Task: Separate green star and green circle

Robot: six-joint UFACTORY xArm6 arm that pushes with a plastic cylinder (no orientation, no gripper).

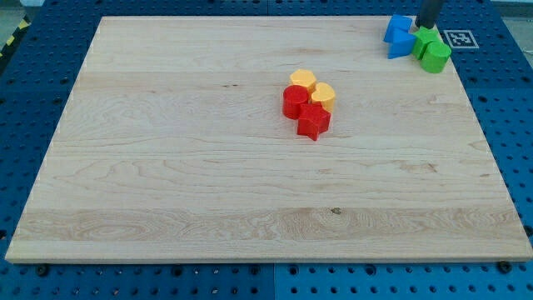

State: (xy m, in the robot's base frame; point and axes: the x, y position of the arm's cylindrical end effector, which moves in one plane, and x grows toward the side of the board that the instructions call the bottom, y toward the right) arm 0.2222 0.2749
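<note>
Tip (427,27) just above touching green star (424,39) and green circle (435,57), beside blue blocks (399,36); no gripper fitted.

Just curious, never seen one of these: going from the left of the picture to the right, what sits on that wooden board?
Red circle → red star → blue blocks → green star → green circle. The yellow blocks overlap the red ones, so I leave them out.
</note>
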